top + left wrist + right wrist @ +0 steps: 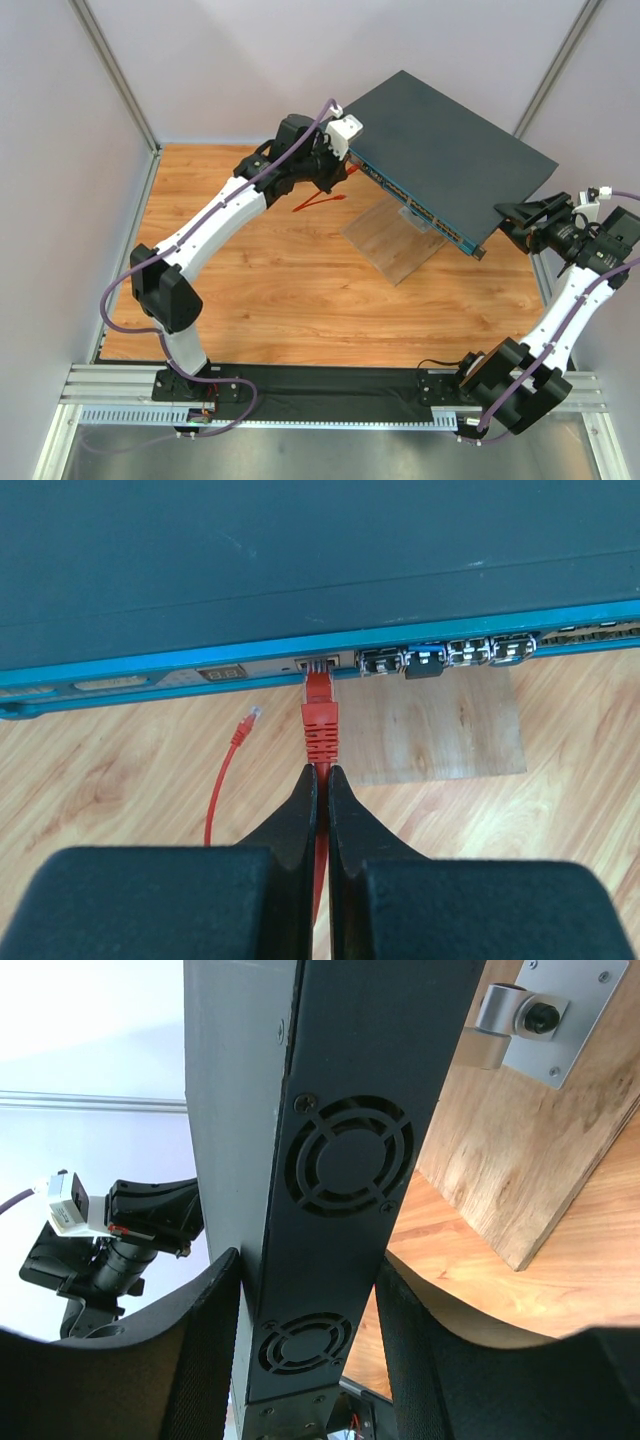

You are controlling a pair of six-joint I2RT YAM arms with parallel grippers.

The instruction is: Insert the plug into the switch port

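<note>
The left tool is closed narrow on the red cable, just behind the plug. The plug's tip is at the mouth of a port near the left end of the switch front, at the far side of the tabletop. The right tool stands half open around the right end of the switch. I cannot tell if it presses.

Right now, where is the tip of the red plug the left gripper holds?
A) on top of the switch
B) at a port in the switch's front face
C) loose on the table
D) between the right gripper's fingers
B: the plug, straight ahead of the left gripper, has its tip at the switch port.
</note>
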